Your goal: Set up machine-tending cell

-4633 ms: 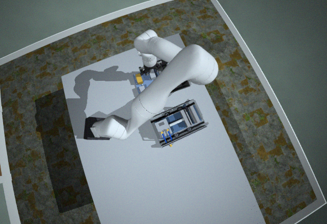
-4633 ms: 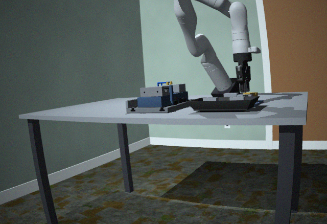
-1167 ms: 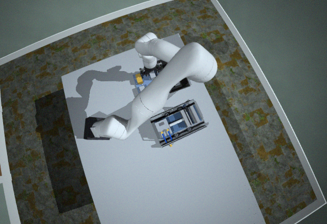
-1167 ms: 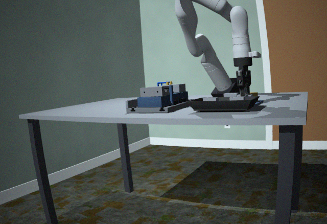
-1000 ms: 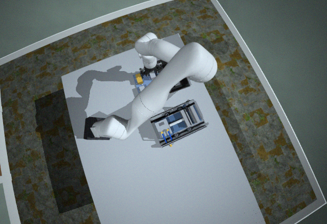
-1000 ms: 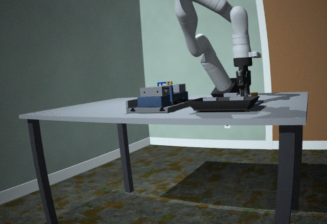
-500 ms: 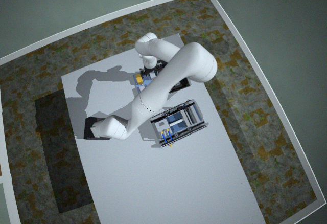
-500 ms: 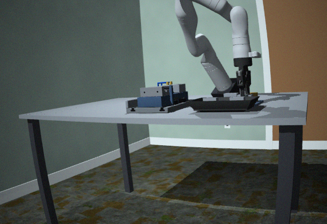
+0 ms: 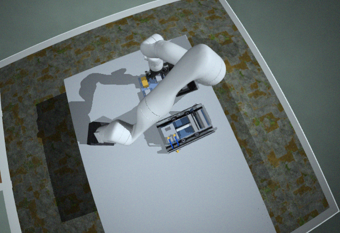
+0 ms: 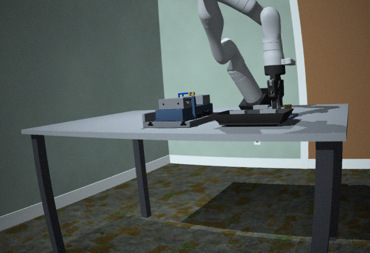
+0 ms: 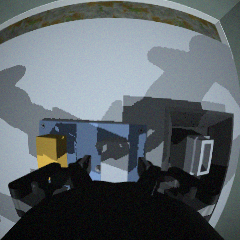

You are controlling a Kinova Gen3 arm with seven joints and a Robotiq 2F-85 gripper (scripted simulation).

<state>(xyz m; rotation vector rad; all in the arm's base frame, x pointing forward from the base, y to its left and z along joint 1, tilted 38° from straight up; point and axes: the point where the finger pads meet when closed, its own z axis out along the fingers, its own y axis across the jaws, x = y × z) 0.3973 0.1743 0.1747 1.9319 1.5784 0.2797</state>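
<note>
Hand (image 11: 116, 169) points down low over the blue plate (image 11: 85, 135), fingers partly open astride a pale grey block (image 11: 118, 171) without gripping it. A yellow block (image 11: 51, 150) sits at the plate's left end. A finished part (image 11: 199, 156) lies in the dark tray (image 10: 254, 118). The vise (image 9: 186, 126) stands apart on the surface (image 9: 170, 186).

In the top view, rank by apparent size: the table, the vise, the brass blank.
1. Table, by far the largest.
2. Vise, mid-sized.
3. Brass blank, a small yellow block beside the claw; the arm hides its surroundings, but the ranking is not in doubt.
</note>
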